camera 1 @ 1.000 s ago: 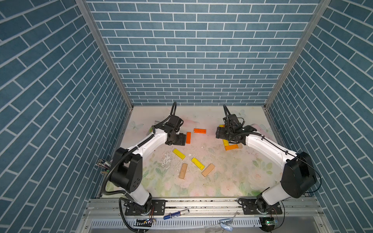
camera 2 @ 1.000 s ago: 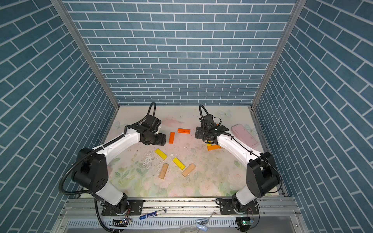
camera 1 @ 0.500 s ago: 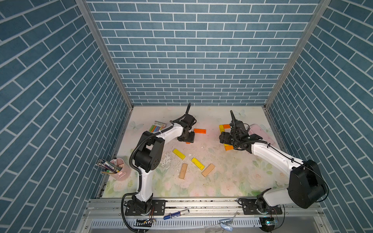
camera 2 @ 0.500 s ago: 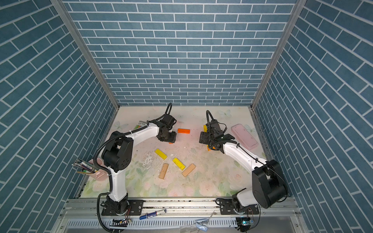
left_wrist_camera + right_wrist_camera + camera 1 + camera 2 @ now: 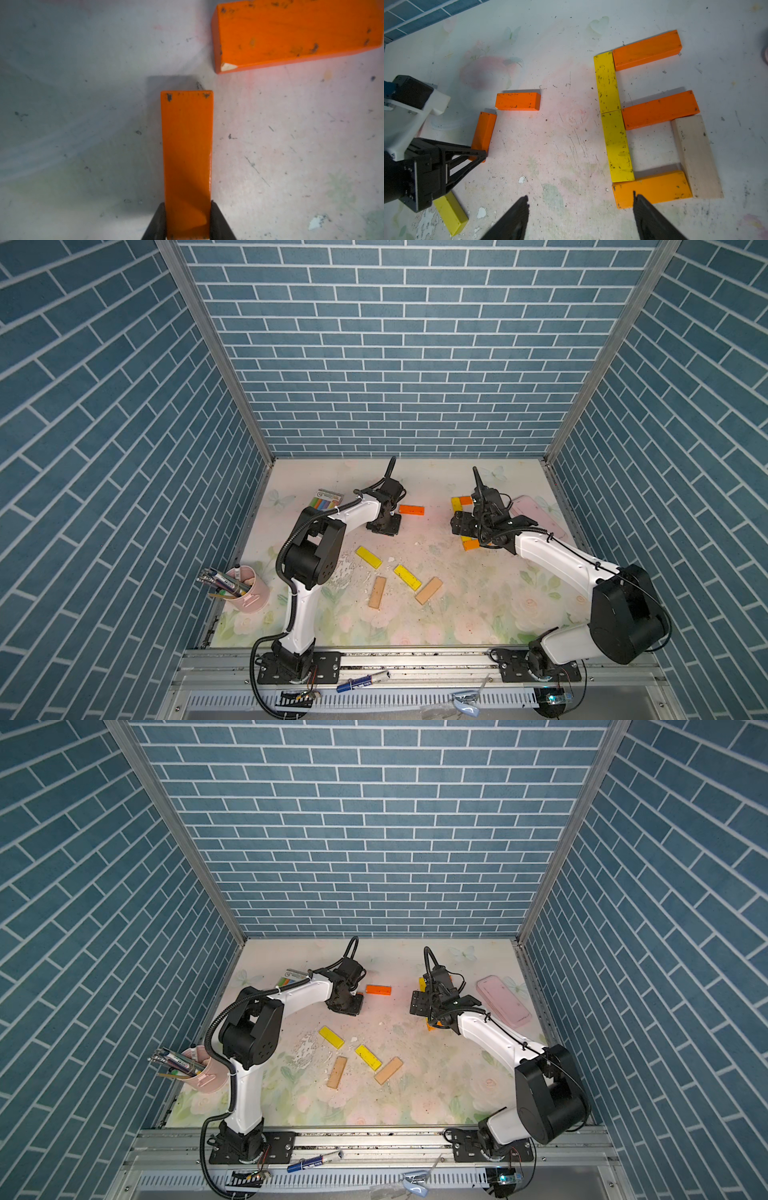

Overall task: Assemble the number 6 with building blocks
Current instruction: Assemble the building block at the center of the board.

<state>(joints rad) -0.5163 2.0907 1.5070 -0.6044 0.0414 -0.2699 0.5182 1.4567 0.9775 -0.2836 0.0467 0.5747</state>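
My left gripper (image 5: 188,209) is shut on one end of an orange building block (image 5: 187,149), which lies low on the floral table; the right wrist view shows the same block (image 5: 483,133). A second orange block (image 5: 411,510) lies just beyond it. A figure of yellow (image 5: 617,145), orange (image 5: 658,110) and tan (image 5: 695,158) blocks shows in the right wrist view, largely hidden by the right arm in both top views. My right gripper (image 5: 580,203) hangs open and empty above the table beside the figure's bottom orange block (image 5: 652,190).
Two yellow blocks (image 5: 368,558) (image 5: 407,577) and two tan ones (image 5: 377,592) (image 5: 429,590) lie loose mid-table. A pink cup of pens (image 5: 248,589) stands front left, a pack of pastel sticks (image 5: 327,499) back left, a pink case (image 5: 503,1000) far right.
The left gripper moved right over the orange block and closed on its end. The right arm shifted slightly right and its jaws stayed wide.
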